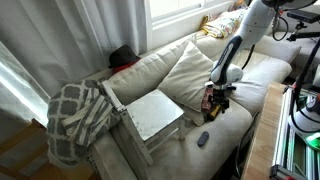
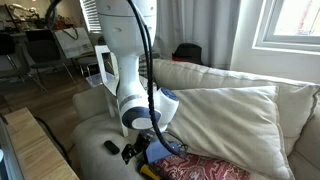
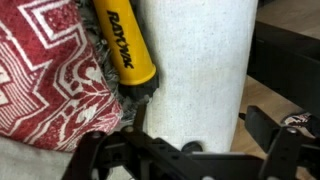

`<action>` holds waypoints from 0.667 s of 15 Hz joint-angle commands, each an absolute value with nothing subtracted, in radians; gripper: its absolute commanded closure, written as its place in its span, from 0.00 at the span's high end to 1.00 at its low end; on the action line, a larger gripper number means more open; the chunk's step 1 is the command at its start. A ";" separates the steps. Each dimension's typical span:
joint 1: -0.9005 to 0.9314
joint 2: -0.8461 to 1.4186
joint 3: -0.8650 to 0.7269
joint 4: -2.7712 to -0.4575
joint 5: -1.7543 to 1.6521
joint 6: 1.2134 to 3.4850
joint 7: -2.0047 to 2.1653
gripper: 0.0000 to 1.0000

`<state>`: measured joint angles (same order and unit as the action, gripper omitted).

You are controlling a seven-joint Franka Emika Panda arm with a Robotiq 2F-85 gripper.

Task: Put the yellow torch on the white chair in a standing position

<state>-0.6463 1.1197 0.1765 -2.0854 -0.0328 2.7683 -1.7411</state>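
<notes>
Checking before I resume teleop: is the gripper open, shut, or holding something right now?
Gripper: open, jaws spread wide, holding nothing; the yellow torch lies ahead of it, ungrasped.

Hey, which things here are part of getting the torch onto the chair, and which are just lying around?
For the job: yellow torch, white chair, the open tool.
Lying about: red patterned cushion, small dark gadget, checked blanket, big cream cushion.
</notes>
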 commanded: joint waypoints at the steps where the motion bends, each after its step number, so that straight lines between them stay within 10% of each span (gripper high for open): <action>1: -0.602 1.205 0.155 -2.004 -0.054 2.817 -1.734 1.00; 10: -0.418 1.339 0.027 -1.830 -0.092 2.835 -1.664 0.97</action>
<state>-0.4776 1.2694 0.0753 -1.9083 -0.0605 2.8169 -1.7159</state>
